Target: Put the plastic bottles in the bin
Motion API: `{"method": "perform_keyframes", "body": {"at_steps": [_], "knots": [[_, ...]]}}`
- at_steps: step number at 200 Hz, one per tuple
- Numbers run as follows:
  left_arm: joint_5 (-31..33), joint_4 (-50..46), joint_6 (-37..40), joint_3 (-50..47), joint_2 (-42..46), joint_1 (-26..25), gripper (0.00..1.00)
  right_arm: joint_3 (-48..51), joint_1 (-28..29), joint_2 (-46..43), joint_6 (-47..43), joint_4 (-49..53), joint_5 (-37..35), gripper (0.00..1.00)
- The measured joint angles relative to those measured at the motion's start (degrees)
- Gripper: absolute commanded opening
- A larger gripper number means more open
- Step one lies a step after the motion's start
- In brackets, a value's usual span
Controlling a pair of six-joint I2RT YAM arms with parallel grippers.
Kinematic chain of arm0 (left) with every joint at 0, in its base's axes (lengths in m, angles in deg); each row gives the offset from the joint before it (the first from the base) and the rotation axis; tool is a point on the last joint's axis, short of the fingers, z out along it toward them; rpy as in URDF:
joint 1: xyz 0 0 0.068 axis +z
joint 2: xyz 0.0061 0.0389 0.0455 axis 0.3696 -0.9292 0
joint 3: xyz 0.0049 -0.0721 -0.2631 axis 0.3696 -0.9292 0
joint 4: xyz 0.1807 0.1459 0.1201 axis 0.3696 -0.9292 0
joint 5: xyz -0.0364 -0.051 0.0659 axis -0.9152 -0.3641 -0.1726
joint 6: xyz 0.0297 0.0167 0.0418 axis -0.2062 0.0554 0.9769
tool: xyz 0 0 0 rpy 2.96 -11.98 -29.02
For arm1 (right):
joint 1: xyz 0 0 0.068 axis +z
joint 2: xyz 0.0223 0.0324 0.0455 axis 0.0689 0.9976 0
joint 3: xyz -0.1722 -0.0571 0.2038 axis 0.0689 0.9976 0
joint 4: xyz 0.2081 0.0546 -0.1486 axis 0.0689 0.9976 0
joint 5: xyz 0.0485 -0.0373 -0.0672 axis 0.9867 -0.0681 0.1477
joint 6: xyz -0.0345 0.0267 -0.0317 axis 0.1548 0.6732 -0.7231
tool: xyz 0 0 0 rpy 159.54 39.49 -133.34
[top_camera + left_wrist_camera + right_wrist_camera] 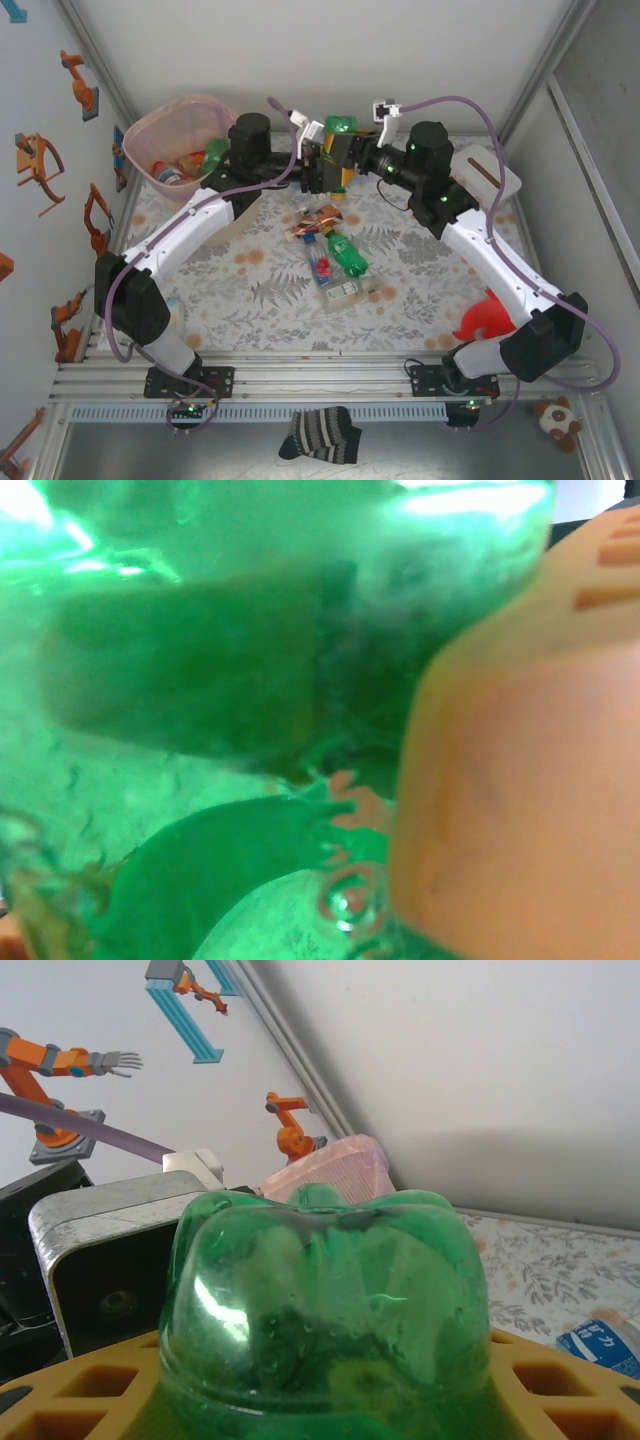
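Observation:
At the back middle, a green bottle hangs between my two grippers. My right gripper is shut on it: its lobed base rises between the yellow fingers. My left gripper meets it from the left, its grey body facing the right wrist camera. In the left wrist view the green bottle sits against the lens beside an orange finger, and its jaws are hidden. The pink bin stands back left with several bottles inside. More bottles lie mid-table.
A red object lies at the right, and a white board sits behind the right arm. A striped sock and a plush toy lie in front of the rail. Enclosure walls close in on the left, back and right.

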Motion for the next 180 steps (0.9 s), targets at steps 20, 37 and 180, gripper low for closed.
{"method": "perform_keyframes", "body": {"at_steps": [20, 37, 180], "knots": [[-0.2, -0.4, 0.5, 0.1, 0.1, 0.0, 0.55, 0.1, 0.0, -0.3, -0.9, 0.1, -0.1, 0.57], [-0.1, -1.5, 1.3, 0.1, 0.7, -0.1, 0.50, 0.2, 0.3, -0.9, -1.4, 0.8, -0.3, 0.67], [33.7, -31.2, 11.3, 10.4, 10.4, 17.4, 0.47, 0.2, 0.4, -9.8, -9.6, 16.1, -11.3, 0.76]]}}
